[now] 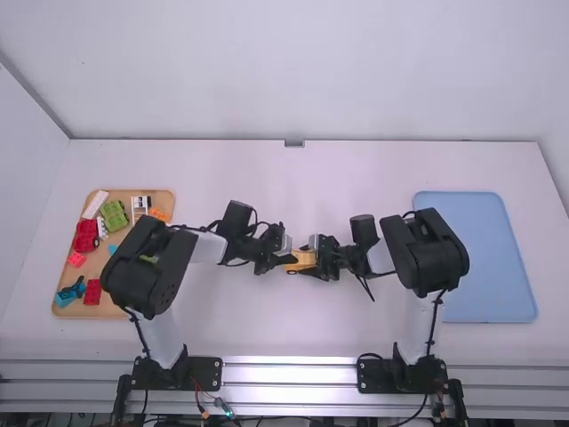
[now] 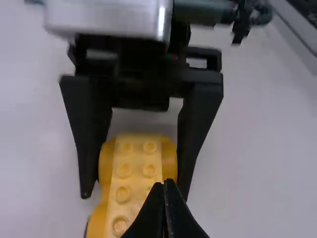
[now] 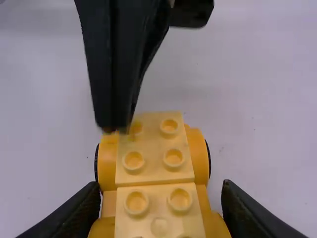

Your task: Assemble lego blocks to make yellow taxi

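Holding yellow block car (image 1: 303, 260) near middle of white table (image 1: 231, 329), we are clamping right gripper (image 1: 310, 261) on its two sides. With left gripper (image 1: 291, 259) we are pointing over studs on car top, its two fingers together; if they are touching studs, we cannot tell. On left side we are seeing wooden tray (image 1: 59, 304) with colored blocks (image 1: 115, 215); on right side, blue tray (image 1: 489, 258).
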Controlling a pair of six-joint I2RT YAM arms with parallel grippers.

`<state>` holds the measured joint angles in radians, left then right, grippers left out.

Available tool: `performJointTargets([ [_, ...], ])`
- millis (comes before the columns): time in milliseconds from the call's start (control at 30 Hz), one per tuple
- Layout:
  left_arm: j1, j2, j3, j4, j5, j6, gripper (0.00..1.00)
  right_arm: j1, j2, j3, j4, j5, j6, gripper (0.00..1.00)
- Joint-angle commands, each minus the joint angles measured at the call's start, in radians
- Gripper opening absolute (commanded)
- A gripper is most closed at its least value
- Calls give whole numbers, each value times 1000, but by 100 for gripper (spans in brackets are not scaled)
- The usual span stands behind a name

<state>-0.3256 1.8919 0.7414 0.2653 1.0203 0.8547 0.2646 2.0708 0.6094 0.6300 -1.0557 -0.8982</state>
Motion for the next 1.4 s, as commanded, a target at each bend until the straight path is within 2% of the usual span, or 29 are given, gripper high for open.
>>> performJointTargets([
  [0, 2, 43, 0, 3, -47, -43, 2, 4, 16, 0, -8, 4, 12, 46],
  [233, 4, 117, 0, -6, -150, -54, 2, 3, 16, 0, -8, 5, 12, 46],
  [433, 8, 114, 0, 43, -70, -56, 2, 3, 16, 0, -8, 5, 11, 46],
  [500, 26, 81, 0, 61, -19, -70, 2, 3, 16, 1, -9, 5, 12, 46],
  [667, 130, -120, 1, 64, 134, -111, 2, 3, 16, 0, -7, 6, 12, 46],
  [700, 166, -174, 0, 58, 158, -114, 10, 3, 16, 1, -9, 5, 13, 47],
  [733, 193, -213, 0, 53, 161, -138, 29, 3, 16, 1, -8, 5, 12, 47],
  [767, 209, -237, 0, 51, 158, -160, 42, 3, 16, 0, -8, 5, 12, 48],
  [800, 233, -268, 0, 46, 141, -199, 59, 4, 16, 0, -5, 5, 12, 49],
  [833, 262, -311, 0, 35, 85, -271, 99, 3, 16, 0, -6, 5, 12, 54],
  [867, 287, -343, 0, 18, 13, -346, 99, 3, 11, 0, -8, 11, 25, 65],
  [900, 289, -346, 0, 15, 5, -354, 99, 3, 10, 0, -8, 13, 30, 67],
  [933, 307, -365, 0, -7, -46, -417, 99, 4, 2, 2, -8, 31, 68, 77],
  [1000, 329, -385, 0, -45, -102, -499, 99, 8, -18, 8, -14, 83, 122, 91],
  [1067, 343, -396, 0, -74, -143, -554, 99, 21, -40, 4, -24, 117, 129, 98],
  [1167, 359, -401, 0, -101, -185, -581, 99, 35, -114, -13, -91, 183, 105, 99],
  [1333, 401, -402, 2, -127, -264, -656, 99, 55, -332, -18, -376, 407, 95, 99],
  [1367, 414, -402, 6, -140, -314, -717, 99, 59, -404, -14, -484, 462, 58, 99],
])
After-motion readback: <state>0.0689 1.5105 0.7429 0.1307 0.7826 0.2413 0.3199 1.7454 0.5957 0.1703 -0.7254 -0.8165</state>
